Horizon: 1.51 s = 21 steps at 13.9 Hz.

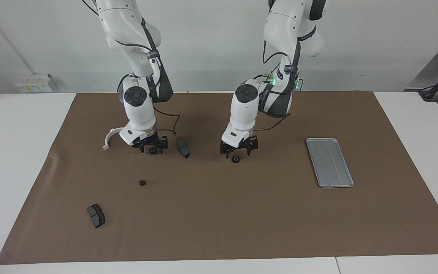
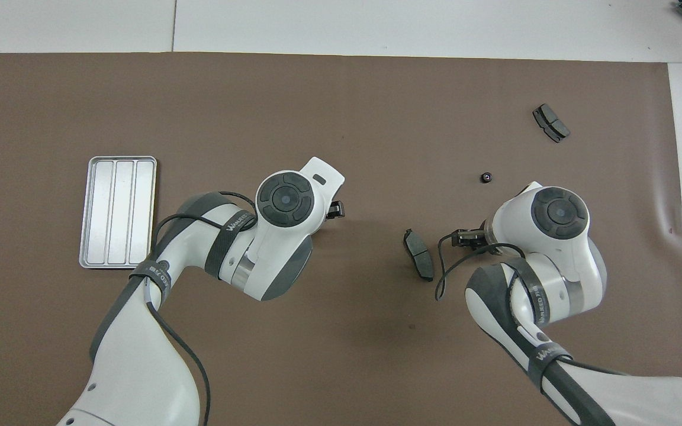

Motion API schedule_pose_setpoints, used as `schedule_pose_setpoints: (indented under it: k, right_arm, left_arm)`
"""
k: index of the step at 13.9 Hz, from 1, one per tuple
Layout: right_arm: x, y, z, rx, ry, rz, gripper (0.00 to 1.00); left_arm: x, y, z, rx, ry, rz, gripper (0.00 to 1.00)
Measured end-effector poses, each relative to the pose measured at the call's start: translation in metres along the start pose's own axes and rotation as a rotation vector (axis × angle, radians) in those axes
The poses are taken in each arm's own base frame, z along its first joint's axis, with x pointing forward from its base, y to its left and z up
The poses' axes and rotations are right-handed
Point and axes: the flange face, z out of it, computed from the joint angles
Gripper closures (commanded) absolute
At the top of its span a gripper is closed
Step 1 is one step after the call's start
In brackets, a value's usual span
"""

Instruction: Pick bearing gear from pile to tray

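The pile is a loose scatter on the brown mat toward the right arm's end. My right gripper [image 1: 152, 150] is low over the mat, open, with a small black gear [image 1: 153, 151] between its fingers. My left gripper [image 1: 238, 153] is open, low over the mat's middle, just above a second black gear [image 1: 235, 159] lying there. A third gear [image 1: 142, 182] [image 2: 485, 177] lies loose farther from the robots. The silver ridged tray [image 1: 329, 162] [image 2: 118, 212] lies toward the left arm's end and holds nothing. In the overhead view both arms hide their gears.
A white half-ring bracket [image 1: 109, 137] lies beside the right gripper. One dark brake pad [image 1: 183, 147] [image 2: 418, 254] lies between the two grippers. Another brake pad [image 1: 96, 215] [image 2: 550, 122] lies farther out toward the right arm's end.
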Motion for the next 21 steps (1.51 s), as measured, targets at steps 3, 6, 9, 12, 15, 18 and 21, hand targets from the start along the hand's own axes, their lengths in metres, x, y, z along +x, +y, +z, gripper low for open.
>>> schedule_pose_setpoints:
  k: [3, 6, 9, 12, 15, 18, 21]
  right_arm:
    - [-0.005, -0.001, 0.005, 0.013, 0.002, -0.003, 0.23]
    - [-0.007, 0.000, 0.009, 0.020, 0.022, -0.002, 0.31]
    - [-0.007, 0.003, 0.012, 0.025, 0.037, 0.005, 0.39]
    - [-0.007, 0.006, 0.011, 0.027, 0.040, 0.011, 0.67]
    - [-0.007, 0.005, 0.009, 0.030, 0.045, 0.012, 0.96]
    - [-0.007, 0.005, 0.008, 0.030, 0.046, 0.012, 1.00]
    - [-0.001, 0.004, -0.001, 0.039, 0.067, 0.016, 1.00]
  left_arm:
    - [0.002, 0.000, 0.006, 0.000, 0.013, 0.005, 0.00]
    - [0.000, -0.002, 0.011, -0.004, 0.023, 0.019, 0.00]
    - [-0.007, -0.005, 0.022, -0.001, 0.021, 0.030, 0.09]
    - [-0.007, -0.005, 0.023, -0.001, 0.021, 0.040, 0.33]
    - [-0.007, -0.005, 0.023, 0.002, 0.021, 0.044, 0.57]
    - [-0.008, -0.005, 0.018, 0.004, 0.024, 0.053, 0.83]
    - [-0.009, -0.004, 0.018, 0.007, 0.022, 0.058, 1.00]
